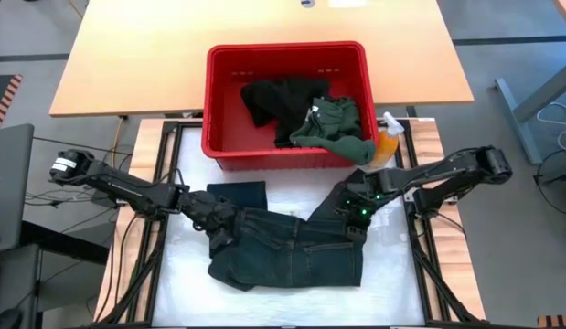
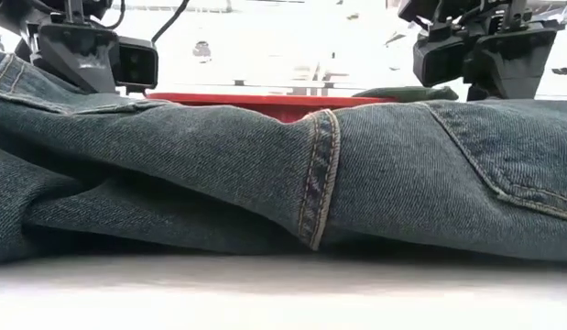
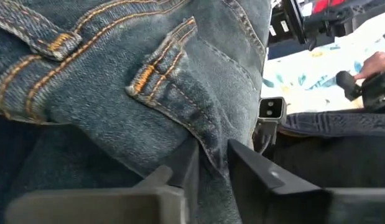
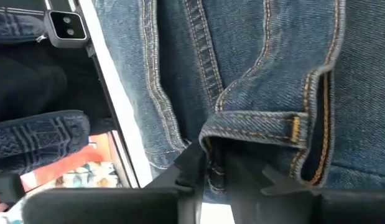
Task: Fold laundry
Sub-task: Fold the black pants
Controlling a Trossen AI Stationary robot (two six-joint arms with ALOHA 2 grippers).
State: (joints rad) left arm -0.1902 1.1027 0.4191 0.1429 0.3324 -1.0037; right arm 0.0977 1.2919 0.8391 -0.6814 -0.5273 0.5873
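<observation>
1. we see a pair of dark blue jeans (image 1: 287, 251) lying folded on the white work surface (image 1: 392, 274), in front of the red basket (image 1: 229, 146).
2. the left gripper (image 1: 220, 222) sits at the jeans' left upper edge — its fingers (image 3: 267, 174) are slightly apart with a denim fold between them.
3. the right gripper (image 1: 356, 217) is at the right upper edge — its fingers (image 4: 192, 165) stand a little apart around the waistband by a belt loop.
4. in the basket lie a black garment (image 1: 273, 99) and a green shirt (image 1: 337, 123); an orange spray bottle (image 1: 388, 142) stands beside it.
5. a folded dark cloth (image 1: 239, 194) rests near the left gripper.
</observation>
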